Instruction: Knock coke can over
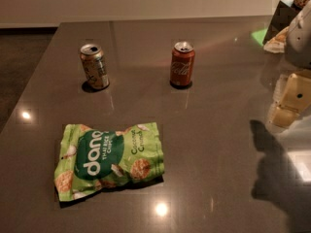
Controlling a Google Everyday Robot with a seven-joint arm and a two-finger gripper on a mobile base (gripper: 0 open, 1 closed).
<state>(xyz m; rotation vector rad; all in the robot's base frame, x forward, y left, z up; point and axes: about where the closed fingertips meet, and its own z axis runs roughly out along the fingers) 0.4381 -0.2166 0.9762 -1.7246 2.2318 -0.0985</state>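
Note:
The coke can (182,65), red-orange with white script and a silver top, stands upright near the middle of the dark grey table (214,130), towards the back. My gripper (289,103), cream-coloured, hangs at the right edge of the camera view, to the right of the can and nearer the front. It is well apart from the can and holds nothing that I can see. Part of the arm (302,30) shows above it.
A tan patterned can (95,67) stands upright to the left of the coke can. A green chip bag (109,160) lies flat at the front left. A dark box (282,13) and a snack packet (277,40) sit at the back right corner.

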